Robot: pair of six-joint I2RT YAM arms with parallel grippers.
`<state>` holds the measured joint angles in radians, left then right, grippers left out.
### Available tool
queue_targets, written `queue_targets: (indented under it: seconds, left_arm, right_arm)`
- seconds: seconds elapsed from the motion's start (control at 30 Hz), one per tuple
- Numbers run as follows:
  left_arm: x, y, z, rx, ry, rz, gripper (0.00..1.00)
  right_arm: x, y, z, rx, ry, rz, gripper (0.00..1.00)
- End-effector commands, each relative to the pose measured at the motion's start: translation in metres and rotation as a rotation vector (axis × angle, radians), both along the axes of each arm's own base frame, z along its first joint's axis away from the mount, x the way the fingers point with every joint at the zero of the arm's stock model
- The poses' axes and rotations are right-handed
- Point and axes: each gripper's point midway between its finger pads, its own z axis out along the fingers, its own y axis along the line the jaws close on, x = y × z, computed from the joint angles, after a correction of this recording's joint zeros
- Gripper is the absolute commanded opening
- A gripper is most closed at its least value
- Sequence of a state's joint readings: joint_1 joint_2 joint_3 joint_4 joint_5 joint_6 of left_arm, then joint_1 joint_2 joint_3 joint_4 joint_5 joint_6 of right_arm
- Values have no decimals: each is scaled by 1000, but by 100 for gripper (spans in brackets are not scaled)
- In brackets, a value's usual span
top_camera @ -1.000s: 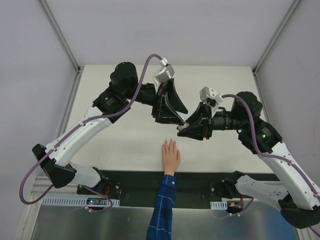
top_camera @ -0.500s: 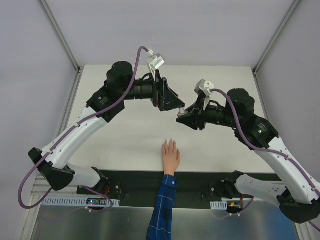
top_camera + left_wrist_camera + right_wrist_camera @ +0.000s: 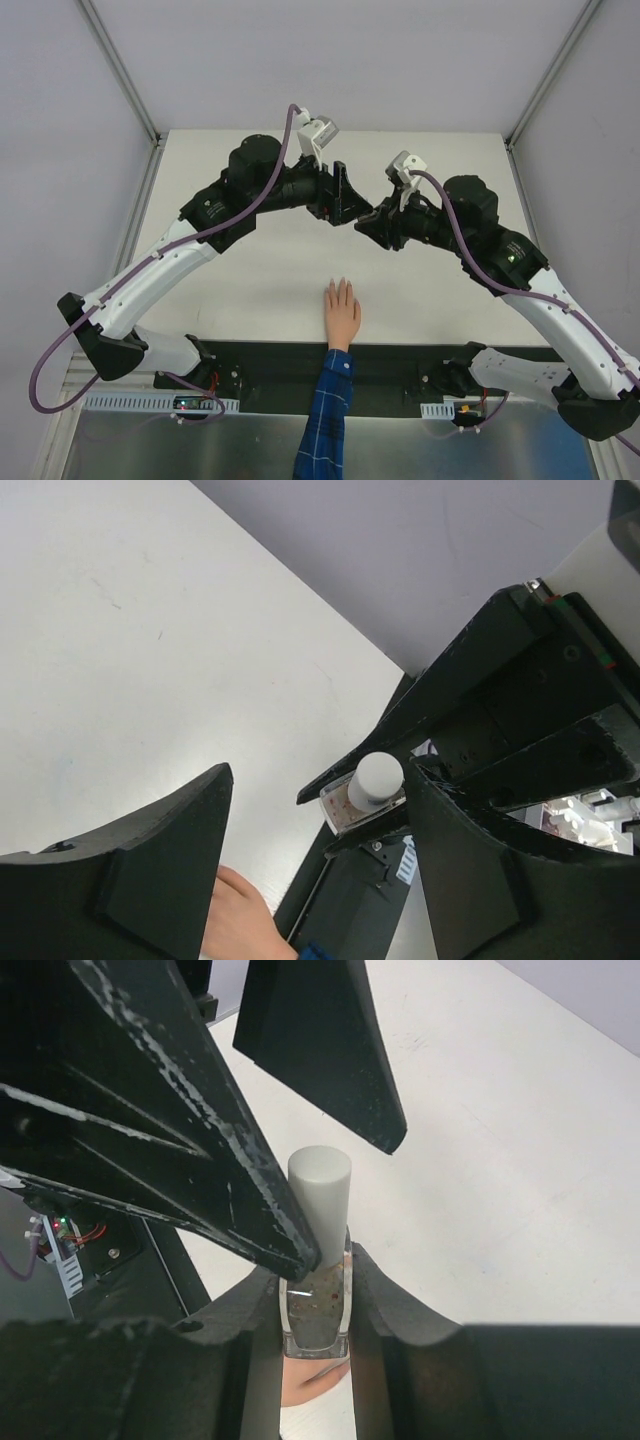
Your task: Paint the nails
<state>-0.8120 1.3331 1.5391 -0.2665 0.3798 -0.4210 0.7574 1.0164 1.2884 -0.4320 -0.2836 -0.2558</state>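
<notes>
One squat glass bottle [image 3: 316, 1312], smooth cylindrical cap [image 3: 320, 1192], clamped in matte black right gripper [image 3: 316, 1282]. Spreads left gripper [image 3: 320, 773] wide near cap, wrist tilted inward.

The hand [image 3: 342, 312] lies on the table [image 3: 250, 270] near its 6 o'clock edge, nails [image 3: 341, 285] toward 12 o'clock. Above the table, at 12 o'clock from the hand, the left gripper [image 3: 348, 203] at 9 o'clock faces the right gripper [image 3: 368, 222] at 3 o'clock, which holds a bottle [image 3: 318, 1300] between its fingers.
</notes>
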Motion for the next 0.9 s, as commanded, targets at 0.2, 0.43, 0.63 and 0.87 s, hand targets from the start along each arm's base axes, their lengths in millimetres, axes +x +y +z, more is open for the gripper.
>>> queue_targets:
  seconds: [0.2, 0.43, 0.63, 0.87]
  left_arm:
    - [-5, -12, 16, -10, -46, -12, 46]
    - [-31, -25, 17, -21, -63, -202, 1]
    - [-88, -21, 20, -83, -142, -563, 0]
    - [-133, 3, 40, -206, -303, -777, 0]
  right_arm:
    - [0, -4, 38, 80, -98, -29, 0]
    - [-6, -11, 40, 85, -125, -26, 0]
    - [-32, -16, 54, 165, -141, 65, 0]
    - [-178, -6, 91, 358, -21, 943, 0]
